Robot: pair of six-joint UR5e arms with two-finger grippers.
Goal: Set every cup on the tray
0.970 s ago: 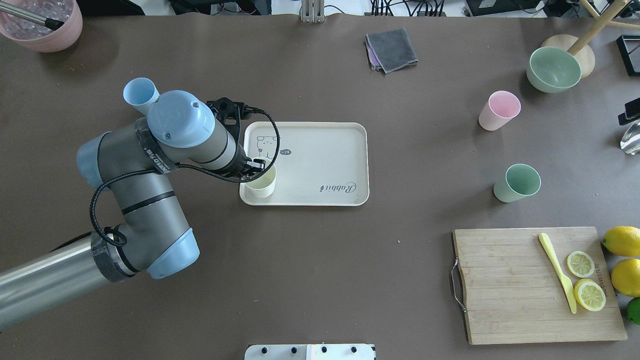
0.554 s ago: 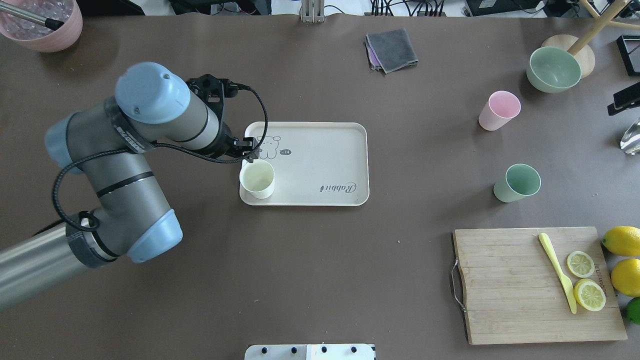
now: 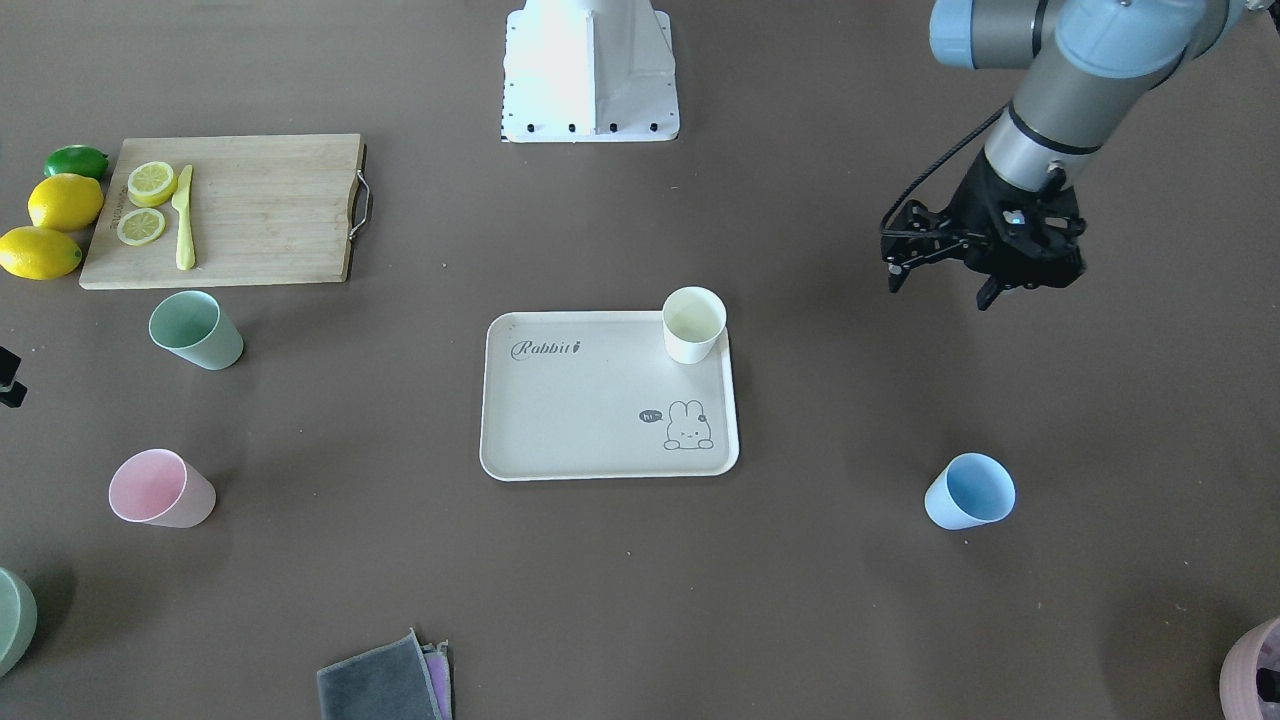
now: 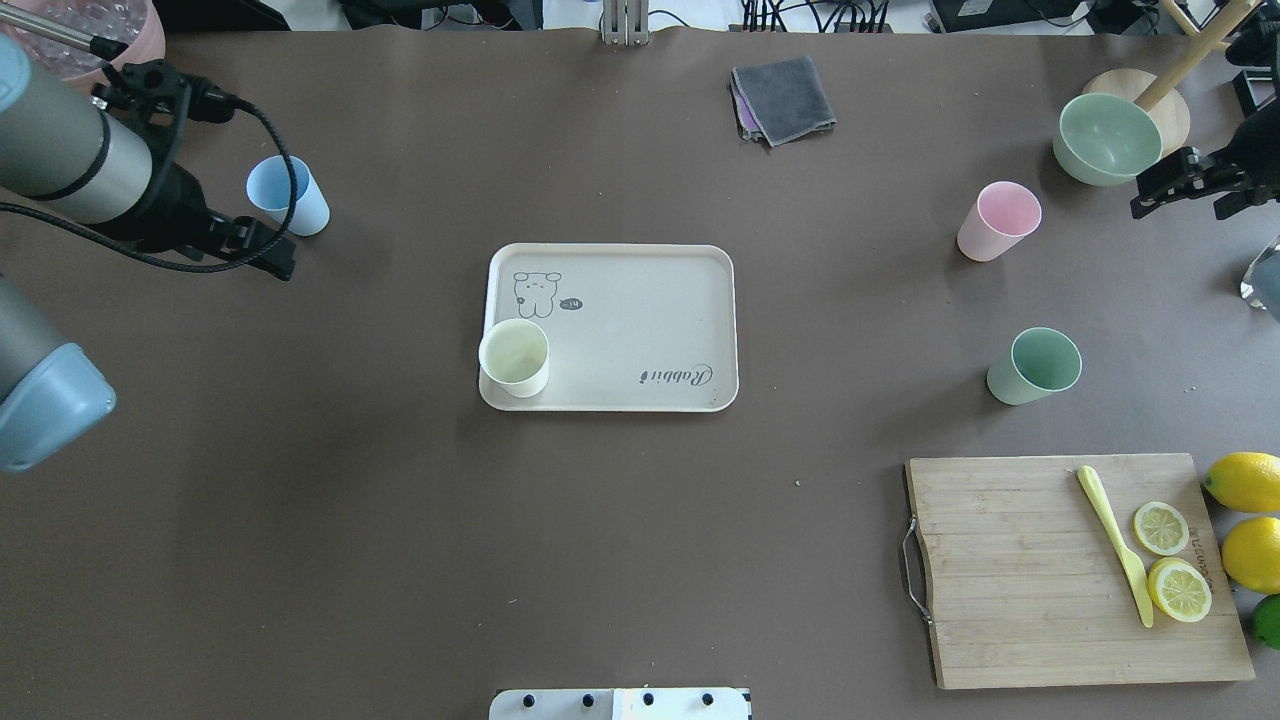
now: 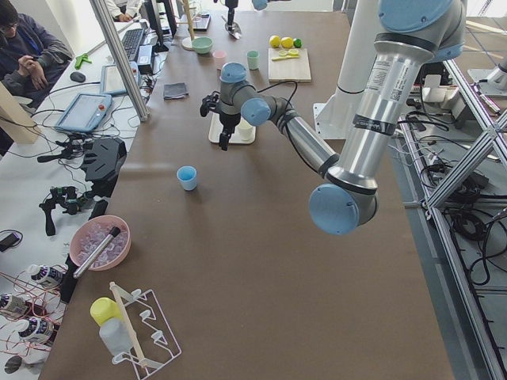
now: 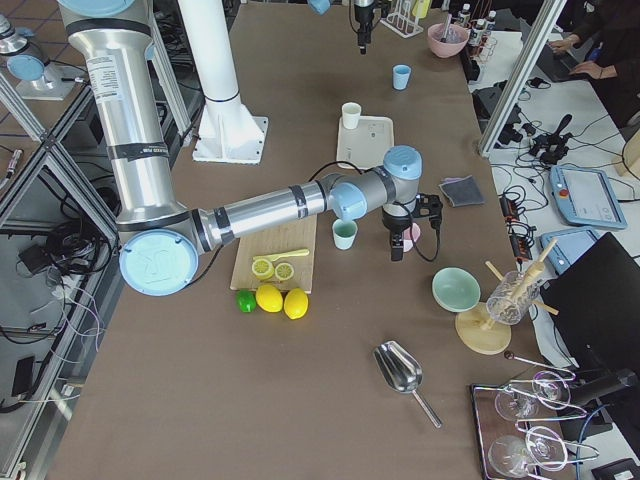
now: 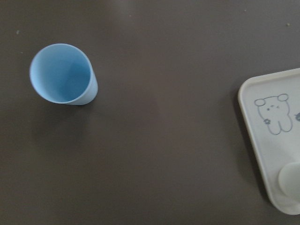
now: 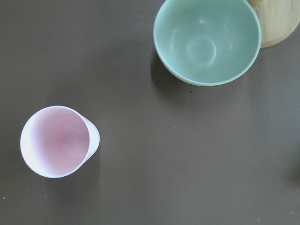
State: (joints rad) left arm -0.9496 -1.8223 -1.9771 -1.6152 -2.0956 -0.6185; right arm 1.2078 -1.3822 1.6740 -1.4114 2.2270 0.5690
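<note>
Since 0.6 s ago the left arm has swung back off the tray, leaving the cream cup in its corner, so centre the left gripper, whose jaws are wide open, over the blue cup on the bench before descending.

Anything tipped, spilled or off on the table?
Nothing stands out. The cream cup stands upright in a corner of the tray; the blue cup, pink cup and green cup stand upright on the table.
</note>
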